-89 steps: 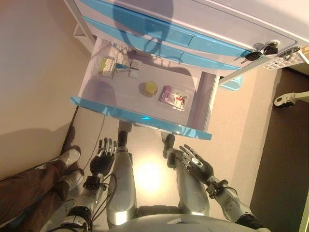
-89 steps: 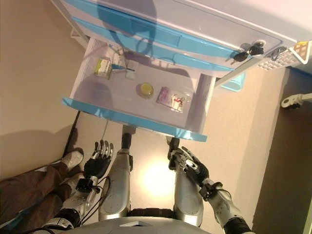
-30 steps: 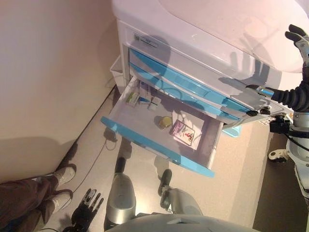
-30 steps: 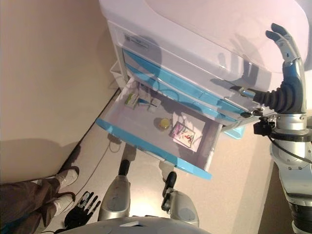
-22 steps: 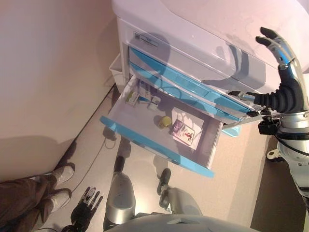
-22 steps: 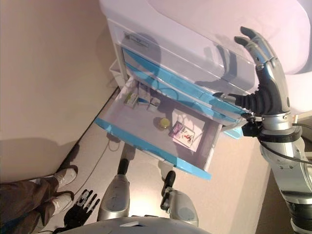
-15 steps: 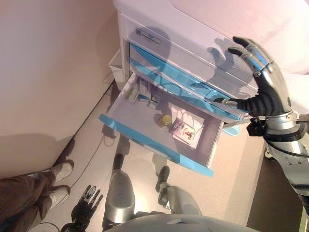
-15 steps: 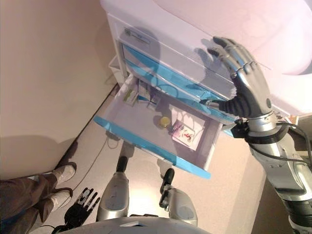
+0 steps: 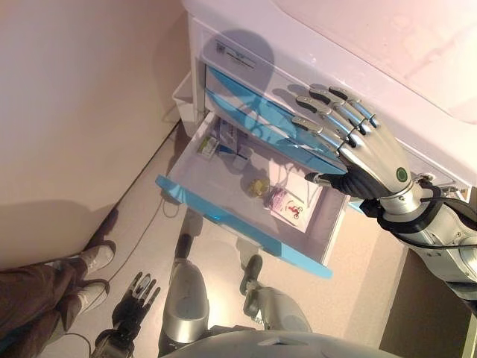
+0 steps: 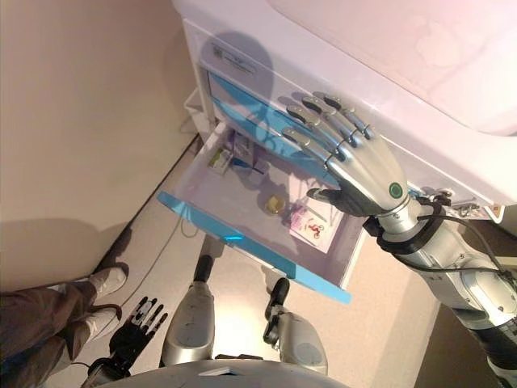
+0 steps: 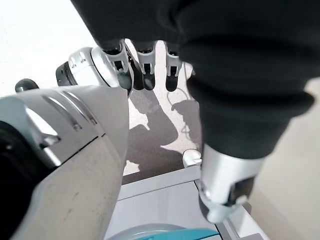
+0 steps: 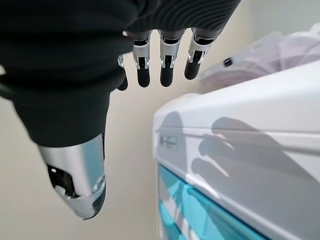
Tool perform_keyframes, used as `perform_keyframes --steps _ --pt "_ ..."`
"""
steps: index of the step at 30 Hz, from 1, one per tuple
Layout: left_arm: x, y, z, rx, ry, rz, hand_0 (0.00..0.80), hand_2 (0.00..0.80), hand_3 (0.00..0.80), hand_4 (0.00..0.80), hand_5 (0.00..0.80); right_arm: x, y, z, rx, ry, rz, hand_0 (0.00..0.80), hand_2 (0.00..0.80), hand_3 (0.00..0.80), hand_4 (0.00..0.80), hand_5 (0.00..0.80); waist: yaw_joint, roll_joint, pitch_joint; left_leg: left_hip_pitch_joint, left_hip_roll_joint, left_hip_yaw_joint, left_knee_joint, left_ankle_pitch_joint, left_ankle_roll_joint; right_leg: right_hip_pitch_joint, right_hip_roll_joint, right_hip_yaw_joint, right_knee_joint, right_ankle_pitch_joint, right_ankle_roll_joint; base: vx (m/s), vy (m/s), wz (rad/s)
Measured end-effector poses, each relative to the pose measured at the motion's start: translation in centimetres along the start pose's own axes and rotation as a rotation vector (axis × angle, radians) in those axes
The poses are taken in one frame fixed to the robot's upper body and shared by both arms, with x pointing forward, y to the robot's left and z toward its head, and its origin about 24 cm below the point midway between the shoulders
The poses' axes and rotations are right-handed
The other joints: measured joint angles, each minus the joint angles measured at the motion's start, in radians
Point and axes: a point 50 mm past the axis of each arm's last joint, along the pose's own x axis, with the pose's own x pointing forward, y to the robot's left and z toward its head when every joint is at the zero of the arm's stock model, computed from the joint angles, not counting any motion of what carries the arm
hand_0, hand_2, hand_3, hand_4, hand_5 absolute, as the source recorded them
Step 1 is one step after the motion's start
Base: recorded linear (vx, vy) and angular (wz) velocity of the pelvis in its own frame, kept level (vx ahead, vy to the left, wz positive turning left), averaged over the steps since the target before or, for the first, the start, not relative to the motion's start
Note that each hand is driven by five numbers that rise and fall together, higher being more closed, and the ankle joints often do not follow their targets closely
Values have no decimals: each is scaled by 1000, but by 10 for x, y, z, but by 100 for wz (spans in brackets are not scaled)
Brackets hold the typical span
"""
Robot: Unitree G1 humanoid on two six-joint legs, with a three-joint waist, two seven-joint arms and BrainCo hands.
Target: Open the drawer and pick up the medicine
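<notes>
Medicine lies in the open drawer [image 9: 223, 205] of a white cabinet [image 9: 313, 52] with blue drawer fronts. A flat packet [image 9: 287, 209] with pink and red print rests toward the drawer's 4 o'clock end, on a white sheet. Just beside it, toward 9 o'clock, sits a small round yellow jar [image 9: 258, 186]. At the drawer's far 10 o'clock corner is a cluster of small boxes [image 9: 216, 143], green, white and blue, too small to tell apart clearly. The drawer is pulled well out, its blue front edge running from 9 o'clock down to 5 o'clock across the head views.

Above the drawer, toward 2 o'clock, the right hand [image 9: 365, 153] hangs in the air in front of the closed upper drawers, fingers [image 9: 317, 127] straight and spread wide, thumb apart, holding nothing. It touches neither the cabinet nor the drawer contents; its shadow falls on the cabinet front. Its own wrist view shows the same straight fingers with the cabinet's white top and blue fronts past them.

The left hand [image 10: 133, 323] hangs low at 7 o'clock, well apart from the drawer, beside the robot's leg, fingers relaxed and empty.

At 8 o'clock, a person's legs in brown trousers and pale shoes [image 9: 93, 261] stand by the beige wall [image 9: 82, 97].
</notes>
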Motion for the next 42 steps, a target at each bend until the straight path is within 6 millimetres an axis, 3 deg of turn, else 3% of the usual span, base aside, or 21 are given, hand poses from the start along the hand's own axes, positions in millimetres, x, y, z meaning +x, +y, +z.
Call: perform_keyframes --steps 10,24,34,42 --pt "4 -1 8 30 1 -9 0 0 0 0 0 -2 26 12 68 -40 95 0 0 0 0 0 21 -6 5 -5 -1 -7 0 0 -1 0 1 -4 -2 0 0 0 0 0" --pt "13 -11 15 55 3 -43 0 0 0 0 0 -11 86 3 225 97 420 0 0 0 0 0 36 -1 10 -14 -4 -24 -1 2 -3 3 1 -26 -11 0 -1 -9 4 2" --pt "20 -20 19 72 20 -70 0 0 0 0 0 -41 135 -4 271 277 587 0 0 0 0 0 60 33 40 -17 -16 -38 -1 6 2 11 -10 -43 -11 0 0 -6 9 5" --pt "21 -21 20 82 24 -79 0 0 0 0 0 -52 154 -4 253 349 608 0 0 0 0 0 74 56 60 -27 -20 -51 0 9 3 8 -12 -57 -10 0 0 -6 0 4"
